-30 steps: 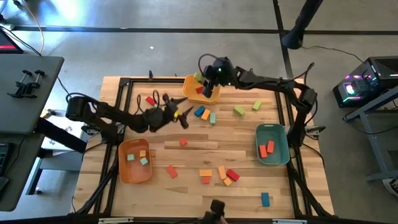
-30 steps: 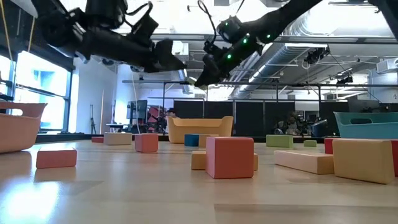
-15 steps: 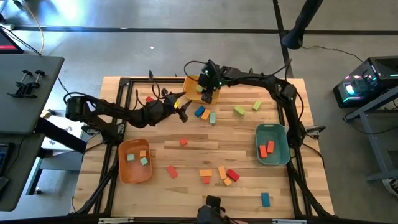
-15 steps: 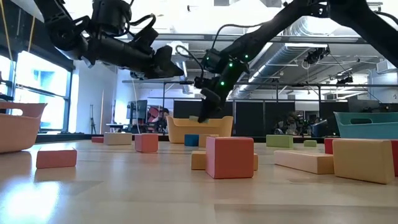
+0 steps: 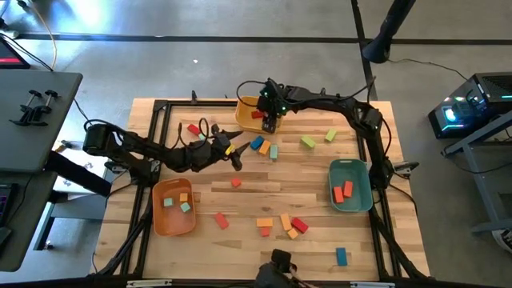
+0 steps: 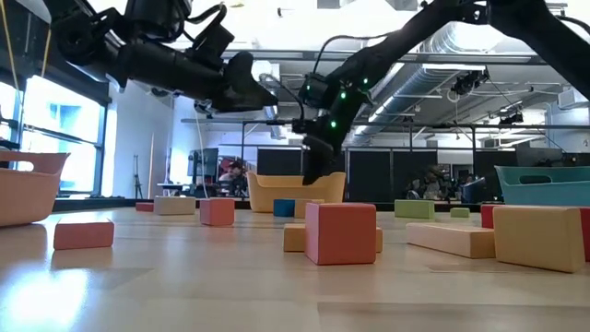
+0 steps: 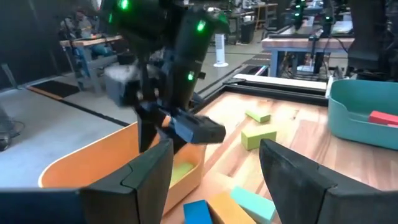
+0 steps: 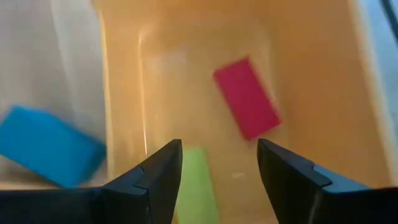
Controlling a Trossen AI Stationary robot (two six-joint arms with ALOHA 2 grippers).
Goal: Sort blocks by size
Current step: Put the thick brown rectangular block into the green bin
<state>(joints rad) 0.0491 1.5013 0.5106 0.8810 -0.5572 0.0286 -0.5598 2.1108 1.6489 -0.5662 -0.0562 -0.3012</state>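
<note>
Right gripper (image 5: 270,122), jaws open and empty, hangs over the yellow plastic bin (image 5: 242,114), where a red rectangular wooden block (image 8: 247,98) lies ahead of its fingers, long axis skewed.

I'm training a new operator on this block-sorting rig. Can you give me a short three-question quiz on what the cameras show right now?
1. True or false: the right gripper hangs open over the yellow bin.
2. Which blocks lie in the teal bin? A) two red/orange blocks B) one blue block C) three green blocks
3. Fill in: seen from the right wrist, a red block and a ____ block lie inside the yellow bin.

Key
1. True; its fingers are spread and nothing is between them.
2. A
3. green
</note>
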